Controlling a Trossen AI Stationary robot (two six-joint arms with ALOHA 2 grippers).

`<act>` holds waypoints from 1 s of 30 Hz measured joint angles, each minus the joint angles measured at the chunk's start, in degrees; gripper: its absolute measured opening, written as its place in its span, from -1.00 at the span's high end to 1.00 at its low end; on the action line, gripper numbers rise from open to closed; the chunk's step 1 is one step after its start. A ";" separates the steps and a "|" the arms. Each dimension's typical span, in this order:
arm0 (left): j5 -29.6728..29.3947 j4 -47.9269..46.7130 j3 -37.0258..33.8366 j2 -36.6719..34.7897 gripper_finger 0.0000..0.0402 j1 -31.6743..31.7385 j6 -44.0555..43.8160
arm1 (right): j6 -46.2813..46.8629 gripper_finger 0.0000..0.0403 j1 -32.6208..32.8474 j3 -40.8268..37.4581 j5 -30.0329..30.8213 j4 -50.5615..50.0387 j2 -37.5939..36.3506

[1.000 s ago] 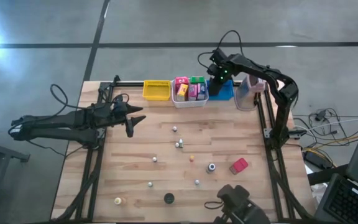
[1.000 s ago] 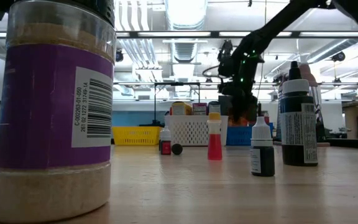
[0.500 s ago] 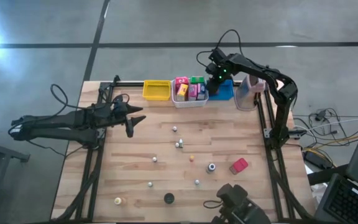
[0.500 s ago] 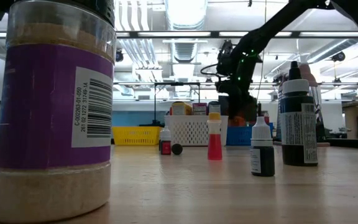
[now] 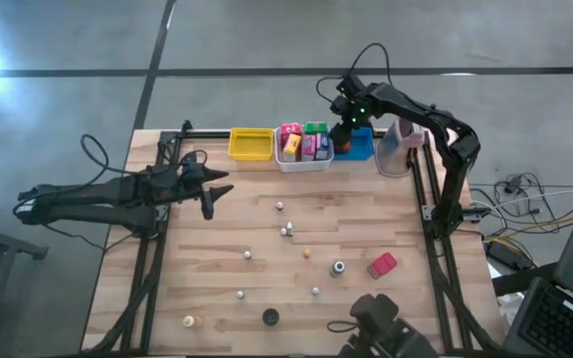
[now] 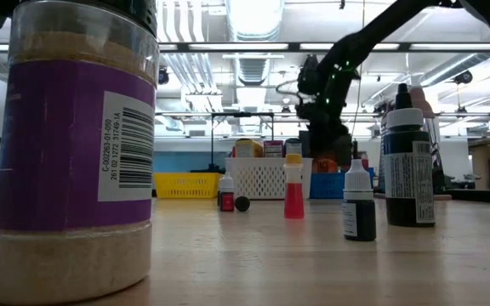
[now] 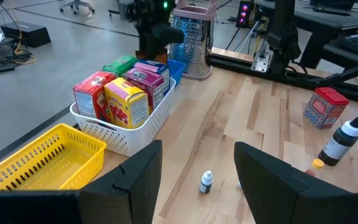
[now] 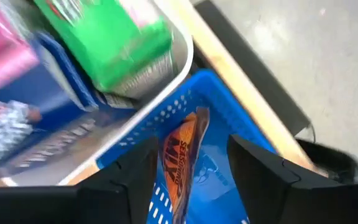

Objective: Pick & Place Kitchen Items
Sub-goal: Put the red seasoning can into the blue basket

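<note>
- Progress appeared partial: the white bin (image 5: 303, 159), top centre of the high view, held upright boxes (image 5: 302, 141) in pink, green, red and yellow, while small bottles and pieces (image 5: 285, 231) lay scattered over the table (image 5: 217, 268), with a red packet (image 5: 382, 265) at lower right.
- Left gripper (image 5: 210, 199) waited at centre left of the high view, jaws released, holding nothing.
- Right gripper (image 5: 345, 122) hovered over the blue bin (image 5: 364, 148), right of the white bin; jaws stood apart, grasping nothing.
- Blue bin contents: one orange-brown packet (image 8: 180, 158), lying between the parted fingers in the right wrist view, judged just deposited.
- Yellow bin (image 5: 251, 145), left of the white bin, showed no contents.
</note>
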 joint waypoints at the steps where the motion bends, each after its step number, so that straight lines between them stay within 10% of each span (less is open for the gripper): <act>1: 0.00 0.00 0.00 0.00 -0.03 0.01 0.00 | 0.00 0.03 0.00 0.40 0.02 0.01 -0.64; 13: 0.00 0.00 0.00 0.00 -0.03 0.02 0.17 | 1.09 0.23 6.38 3.85 0.24 -8.40 -12.49; 30: 0.02 0.00 -0.01 0.00 -0.03 0.02 0.13 | 7.29 0.70 42.00 3.33 7.66 -35.01 -30.22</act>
